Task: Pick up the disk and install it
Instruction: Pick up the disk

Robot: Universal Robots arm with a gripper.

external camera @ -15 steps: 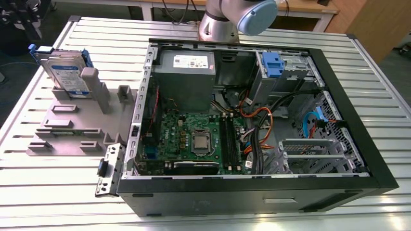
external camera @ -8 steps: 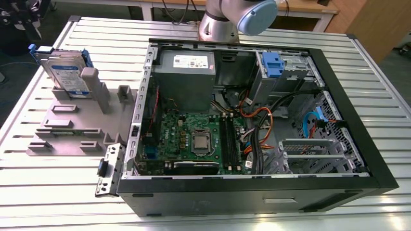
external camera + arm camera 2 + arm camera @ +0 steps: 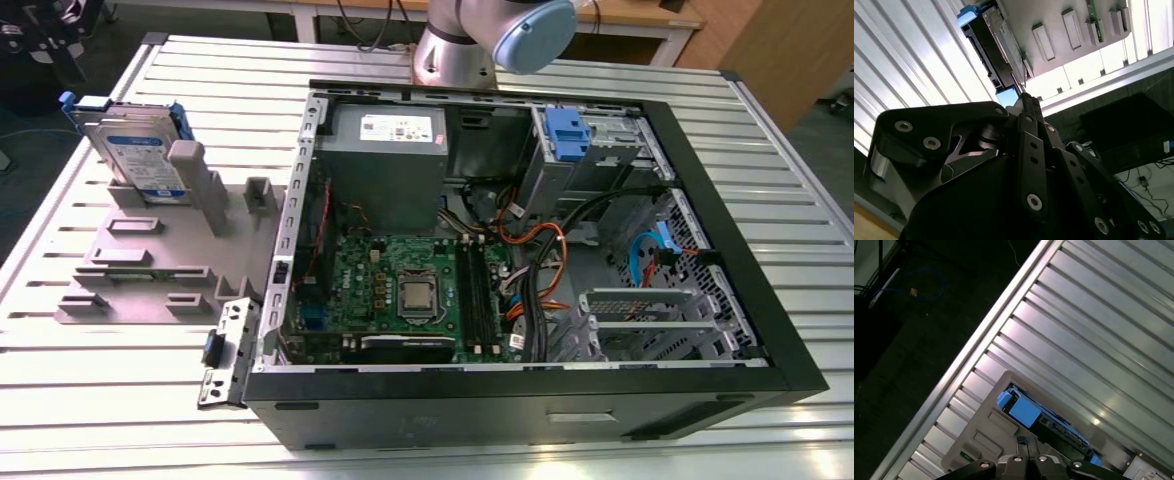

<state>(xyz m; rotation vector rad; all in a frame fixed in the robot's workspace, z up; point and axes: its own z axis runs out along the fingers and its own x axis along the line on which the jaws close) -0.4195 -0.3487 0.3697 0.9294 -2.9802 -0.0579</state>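
Our gripper (image 3: 1024, 98), closed and empty, points at the disk (image 3: 994, 45) just ahead. It stands upright, ten o'clock from the computer case (image 3: 507, 400).

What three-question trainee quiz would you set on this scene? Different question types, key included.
1. True or false: the silver hard drive in its blue plastic carrier sits inside the open black computer case.
2. The drive stands on edge in: A the grey stepped plastic fixture; B the motherboard; C the power supply.
3. What is the black gripper holding?
Key: 1 false; 2 A; 3 nothing.
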